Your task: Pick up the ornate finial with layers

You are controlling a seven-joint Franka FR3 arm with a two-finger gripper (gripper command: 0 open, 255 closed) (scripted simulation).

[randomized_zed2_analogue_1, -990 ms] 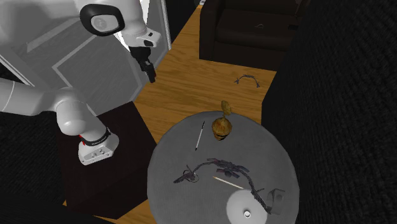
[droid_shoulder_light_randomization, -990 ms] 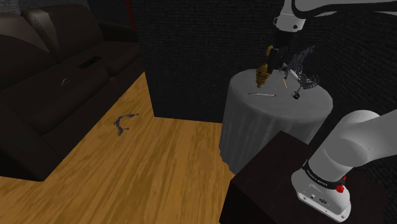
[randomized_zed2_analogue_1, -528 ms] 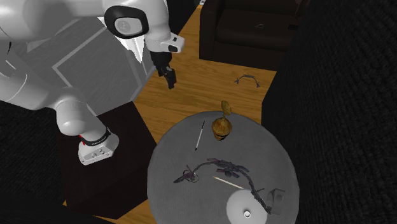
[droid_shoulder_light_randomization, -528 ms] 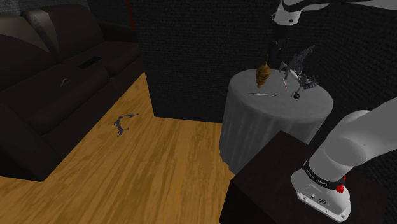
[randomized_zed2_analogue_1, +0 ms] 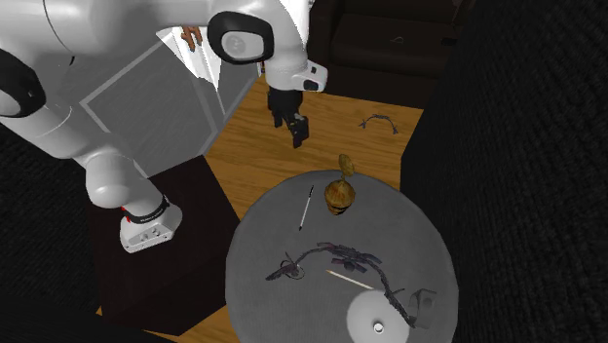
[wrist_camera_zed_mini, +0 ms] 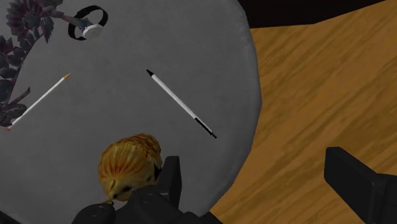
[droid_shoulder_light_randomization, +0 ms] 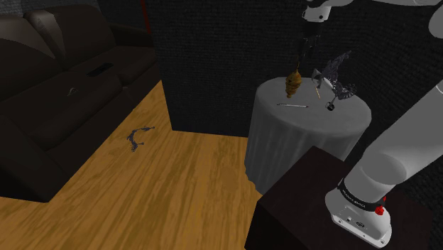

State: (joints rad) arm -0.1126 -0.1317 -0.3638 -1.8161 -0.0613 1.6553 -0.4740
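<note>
Finial (wrist_camera_zed_mini: 129, 164) partly hidden behind one gripper (wrist_camera_zed_mini: 254, 167) finger.

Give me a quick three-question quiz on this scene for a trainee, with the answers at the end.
1. True or false: the gripper is shut on the finial.
2. Which thing on the round table lies nearest the finial? A the white pen; B the black ring; C the white disc.
3. Fill the gap: the dark curved thing near the sofa lies on the wooden ____.

Key
1. False. The fingers stand apart and the finial sits beside one of them, not between them.
2. A.
3. Floor.
</note>
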